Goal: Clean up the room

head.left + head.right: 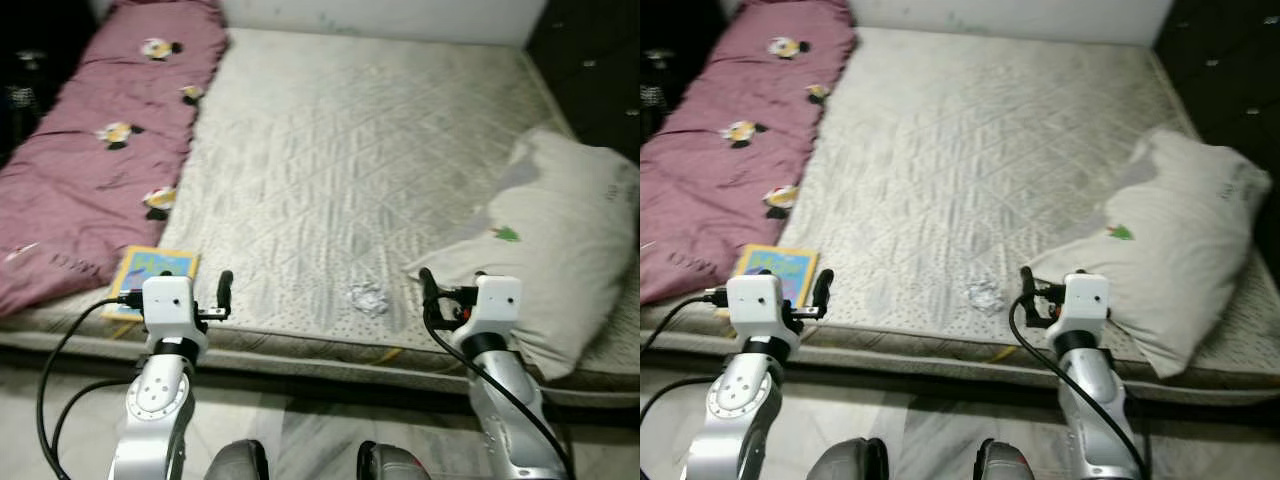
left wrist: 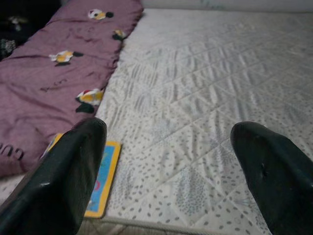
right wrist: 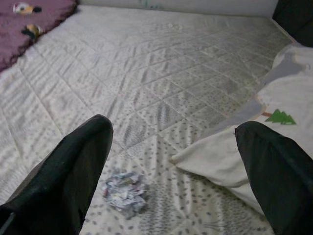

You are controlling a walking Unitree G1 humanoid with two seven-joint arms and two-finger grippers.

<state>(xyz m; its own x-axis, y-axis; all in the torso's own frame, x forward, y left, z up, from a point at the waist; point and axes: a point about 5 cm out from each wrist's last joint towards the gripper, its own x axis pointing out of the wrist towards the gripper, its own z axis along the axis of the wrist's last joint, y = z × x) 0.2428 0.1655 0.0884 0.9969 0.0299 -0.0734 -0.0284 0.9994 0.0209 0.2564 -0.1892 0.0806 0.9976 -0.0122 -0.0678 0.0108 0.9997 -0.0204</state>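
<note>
**Both claws raised at the near edge of a bare mattress**

The mattress [image 1: 330, 180] lies raised off the floor, uncovered, its pale fabric stitched in a diamond quilt pattern with small dark speckles toward the near edge. Along its left edge runs a long, soft plum-coloured blanket [image 1: 100, 150], rumpled and printed with small yellow-and-white figures. At the near left corner, just beside the blanket's end, a thin flat book [image 1: 150, 275] with a yellow border and blue cover lies on the mattress. Close to the near edge, around the middle, sits a small crumpled paper ball [image 1: 367, 297], white with grey creases, lying alone on the quilting. Toward the near right corner a plump cream pillow [image 1: 560, 250] rests at an angle, carrying a small green tree mark, its corner pointing toward the paper.

The left claw [image 1: 222, 292] hangs over the near edge next to the book, its two glossy black fingers [image 2: 63, 181] spread wide and holding nothing. The right claw [image 1: 432, 287] is at the near edge between the paper ball and the pillow, its fingers [image 3: 73, 171] likewise spread apart and empty, the paper lying apart from them. The floor [image 1: 300, 440] below is pale and smooth.
</note>
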